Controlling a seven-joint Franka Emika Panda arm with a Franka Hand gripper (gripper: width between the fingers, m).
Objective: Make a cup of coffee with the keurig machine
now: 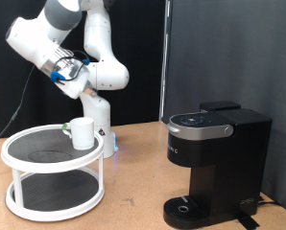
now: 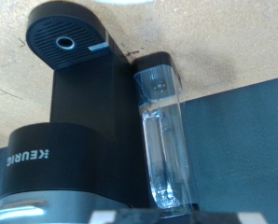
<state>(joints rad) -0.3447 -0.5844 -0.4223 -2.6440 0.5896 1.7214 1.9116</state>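
Observation:
The white cup (image 1: 82, 132) stands upright on the top tier of a round white rack (image 1: 28, 168) at the exterior view's left. The black keurig machine (image 1: 215, 163) stands at the exterior view's right with its lid down. It also fills the wrist view (image 2: 74, 121), with its clear water tank (image 2: 162, 131) beside it. My gripper (image 1: 83, 67) is raised high above the rack, well above the cup and far to the left of the machine. Its fingertips show at the bottom edge of the wrist view. Nothing shows between them.
The rack has two tiers with black mesh shelves (image 1: 47, 146). It stands on a wooden table (image 1: 133, 182). A black curtain (image 1: 229, 48) hangs behind. The robot's base (image 1: 103, 134) stands just behind the rack.

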